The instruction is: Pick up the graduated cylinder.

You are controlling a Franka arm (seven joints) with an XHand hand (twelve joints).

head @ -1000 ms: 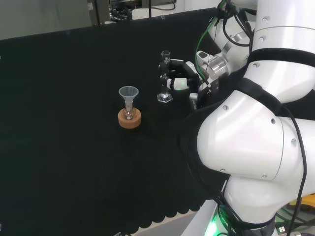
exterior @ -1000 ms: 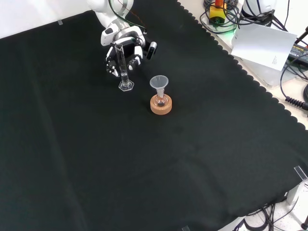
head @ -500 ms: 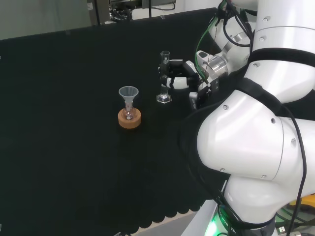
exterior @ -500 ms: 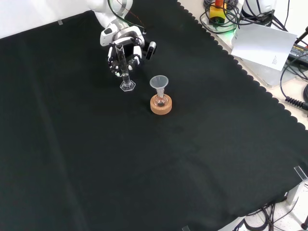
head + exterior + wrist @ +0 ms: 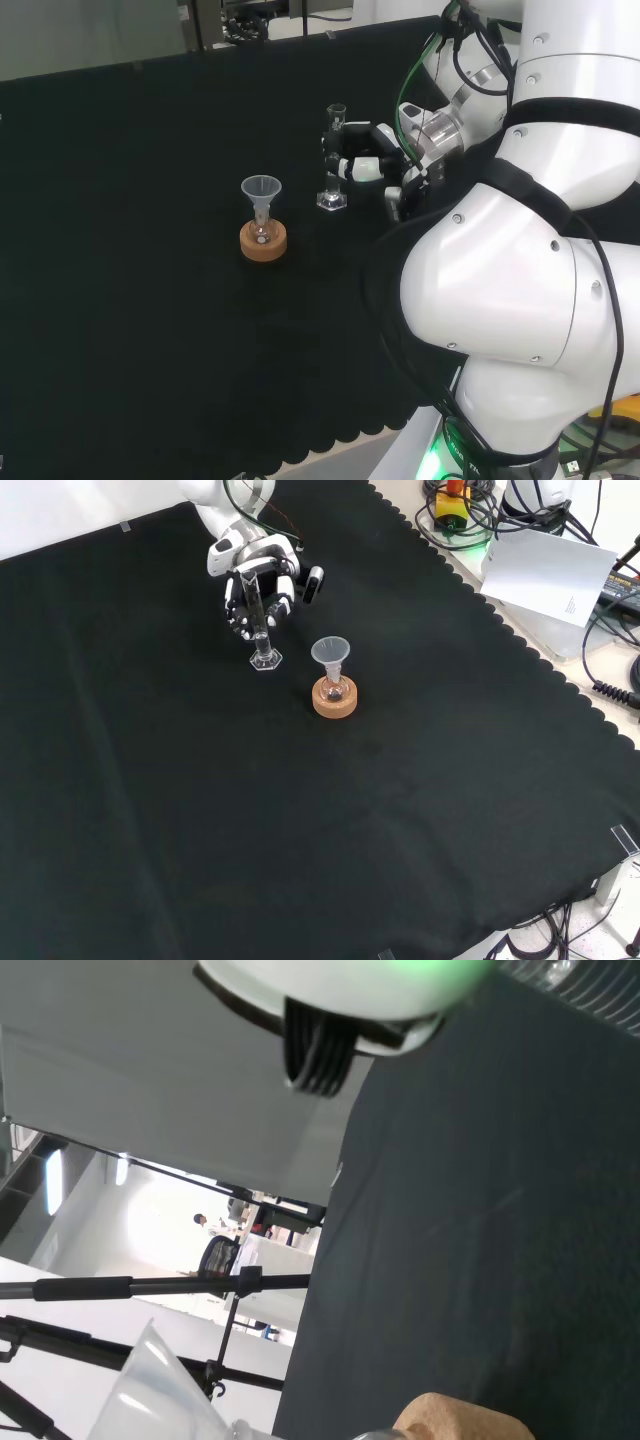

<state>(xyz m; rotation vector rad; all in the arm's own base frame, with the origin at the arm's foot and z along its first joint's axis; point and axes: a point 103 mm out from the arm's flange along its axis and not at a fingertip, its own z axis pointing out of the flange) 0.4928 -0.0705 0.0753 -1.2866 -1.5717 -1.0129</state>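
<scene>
Head view: the hand [image 5: 372,163] reaches in from the white arm [image 5: 520,280] on the right, its black and white fingers [image 5: 340,152] curled round the middle of the graduated cylinder [image 5: 334,155]. The cylinder stands upright, its rim showing above the fingers and its hexagonal foot low beneath them; whether the foot touches the black cloth on the tabletop [image 5: 130,300] cannot be told from here. To the left of the cylinder and a little nearer the camera, apart from it, a clear funnel [image 5: 261,196] sits in a small flask resting on a cork ring [image 5: 263,240].

Front view: the hand [image 5: 262,572] comes in from the top, with its fingers [image 5: 238,602] wrapped about the upper half of the graduated cylinder [image 5: 256,620], which is upright. The foot of the cylinder shows clear below the hand, at or just above the cloth. The funnel [image 5: 331,660] on its cork ring [image 5: 334,699] is near the cylinder, lower and to the right, not touching it. The tabletop [image 5: 300,830] spreads dark and bare below.

Wrist view: a blurred white part of the hand [image 5: 340,985] shows against the grey cloth. The funnel's [image 5: 160,1390] pale cone and an edge of the cork ring [image 5: 465,1422] appear close by.
</scene>
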